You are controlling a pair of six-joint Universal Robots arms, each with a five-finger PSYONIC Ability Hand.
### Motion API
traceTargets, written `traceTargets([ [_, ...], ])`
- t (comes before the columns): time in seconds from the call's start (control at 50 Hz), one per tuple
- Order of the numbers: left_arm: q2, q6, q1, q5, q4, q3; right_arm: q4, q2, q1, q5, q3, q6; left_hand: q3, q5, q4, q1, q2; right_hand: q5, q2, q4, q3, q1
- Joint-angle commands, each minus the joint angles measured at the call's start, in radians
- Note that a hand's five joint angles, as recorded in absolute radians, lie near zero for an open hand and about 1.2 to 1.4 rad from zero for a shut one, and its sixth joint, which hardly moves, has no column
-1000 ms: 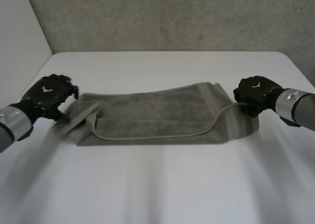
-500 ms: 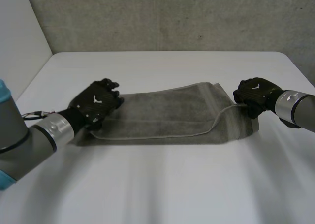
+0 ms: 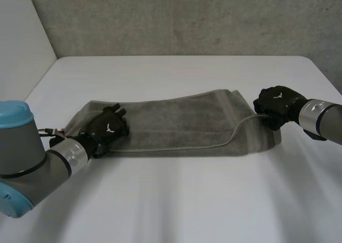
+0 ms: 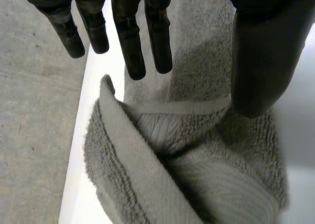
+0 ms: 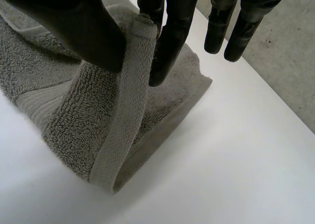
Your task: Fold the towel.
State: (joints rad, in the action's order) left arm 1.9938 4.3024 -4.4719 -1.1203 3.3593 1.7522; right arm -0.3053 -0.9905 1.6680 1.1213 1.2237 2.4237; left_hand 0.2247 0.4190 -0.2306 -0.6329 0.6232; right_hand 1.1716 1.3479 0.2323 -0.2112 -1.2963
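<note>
Lengthwise, the grey towel (image 3: 181,123) lies folded into a long band on the white table (image 3: 176,200), stretched between the two hands. One end sits under the left hand (image 3: 107,128), which is moving just above the cloth. Its fingers (image 4: 129,47) are straight and apart from the thumb, gripping nothing, with bunched folds just past their tips. The other end is at the right hand (image 3: 275,103), whose thumb (image 5: 74,22) and fingers pinch the woven hem band (image 5: 129,106), holding it raised above the layers beneath.
</note>
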Motion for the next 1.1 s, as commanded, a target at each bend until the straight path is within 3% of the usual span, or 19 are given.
traceTargets([
  [0.02, 0.028, 0.063, -0.018, -0.015, 0.009, -0.005, 0.0, 0.001, 0.002, 0.0, 0.003, 0.0, -0.05, 0.005, 0.056, 0.035, -0.025, 0.05, 0.048, -0.058, 0.037, -0.1],
  [0.3, 0.071, 0.077, -0.038, -0.019, 0.08, -0.016, 0.0, 0.004, 0.002, 0.0, 0.013, 0.0, -0.05, 0.14, 0.056, -0.1, 0.11, 0.05, 0.048, -0.058, 0.037, -0.1],
  [0.34, 0.074, 0.076, -0.052, -0.018, 0.081, -0.017, 0.0, 0.004, 0.002, 0.0, 0.013, 0.0, -0.05, 0.434, 0.056, -0.395, 0.405, 0.05, 0.048, -0.058, 0.037, -0.1],
  [0.36, 0.074, 0.076, -0.052, -0.018, 0.081, -0.017, 0.0, 0.004, 0.002, 0.0, 0.013, 0.0, -0.05, 0.436, 0.056, -0.397, 0.406, 0.05, 0.048, -0.058, 0.037, -0.1],
  [0.4, 0.074, 0.066, -0.056, -0.019, 0.081, -0.03, 0.0, 0.006, 0.004, 0.0, 0.013, 0.0, -0.05, 0.749, 0.056, -0.709, 0.719, 0.05, 0.048, -0.058, 0.037, -0.1],
  [0.52, 0.046, 0.051, -0.056, -0.019, 0.08, -0.039, 0.0, 0.006, 0.002, 0.003, 0.013, 0.0, -0.05, 0.803, 0.056, -0.763, 0.773, 0.05, 0.048, -0.058, 0.037, -0.1],
  [0.58, -0.017, -0.013, -0.063, -0.019, 0.08, -0.04, 0.0, 0.004, -0.001, 0.008, 0.01, 0.003, -0.05, 0.803, 0.056, -0.763, 0.773, 0.05, 0.048, -0.058, 0.037, -0.1],
  [0.62, -0.084, -0.167, -0.066, -0.018, 0.078, -0.046, -0.003, -0.002, -0.005, 0.009, 0.004, 0.02, -0.05, 0.803, 0.056, -0.763, 0.773, 0.05, 0.048, -0.058, 0.037, -0.1],
  [0.68, -0.116, -0.262, -0.07, -0.016, 0.071, -0.054, -0.006, -0.004, -0.007, 0.011, -0.003, 0.044, -0.05, 0.803, 0.056, -0.763, 0.773, 0.05, 0.048, -0.058, 0.037, -0.1],
  [0.72, -0.174, -0.463, -0.099, -0.012, 0.065, -0.069, -0.011, -0.011, -0.011, 0.006, -0.006, 0.083, -0.05, 0.803, 0.056, -0.763, 0.773, 0.05, 0.048, -0.058, 0.037, -0.1],
  [0.74, -0.175, -0.464, -0.099, -0.012, 0.065, -0.069, -0.011, -0.011, -0.011, 0.006, -0.006, 0.083, -0.05, 0.803, 0.056, -0.763, 0.773, 0.05, 0.048, -0.058, 0.037, -0.1],
  [0.78, -0.219, -0.635, -0.137, -0.003, 0.045, -0.066, -0.037, -0.022, -0.024, 0.0, -0.004, 0.092, -0.05, 0.803, 0.056, -0.763, 0.773, 0.05, 0.048, -0.058, 0.037, -0.1],
  [0.82, -0.228, -0.692, -0.15, 0.002, 0.017, -0.065, -0.075, -0.03, -0.042, -0.008, -0.006, 0.089, -0.05, 0.803, 0.056, -0.763, 0.773, 0.05, 0.048, -0.058, 0.037, -0.1],
  [0.9, -0.231, -0.736, -0.168, 0.031, -0.07, -0.059, -0.206, -0.048, -0.07, -0.035, -0.01, 0.066, -0.05, 0.803, 0.056, -0.763, 0.773, 0.05, 0.048, -0.058, 0.037, -0.1],
  [1.0, -0.218, -0.731, -0.208, 0.137, -0.32, -0.06, -0.431, -0.069, -0.097, -0.144, -0.023, -0.122, -0.05, 0.803, 0.056, -0.763, 0.773, 0.05, 0.048, -0.058, 0.037, -0.1],
  [1.1, -0.169, -0.704, -0.259, 0.195, -0.423, -0.103, -0.472, -0.054, -0.119, -0.159, -0.061, -0.227, -0.05, 0.803, 0.056, -0.763, 0.773, 0.05, 0.048, -0.058, 0.037, -0.1],
])
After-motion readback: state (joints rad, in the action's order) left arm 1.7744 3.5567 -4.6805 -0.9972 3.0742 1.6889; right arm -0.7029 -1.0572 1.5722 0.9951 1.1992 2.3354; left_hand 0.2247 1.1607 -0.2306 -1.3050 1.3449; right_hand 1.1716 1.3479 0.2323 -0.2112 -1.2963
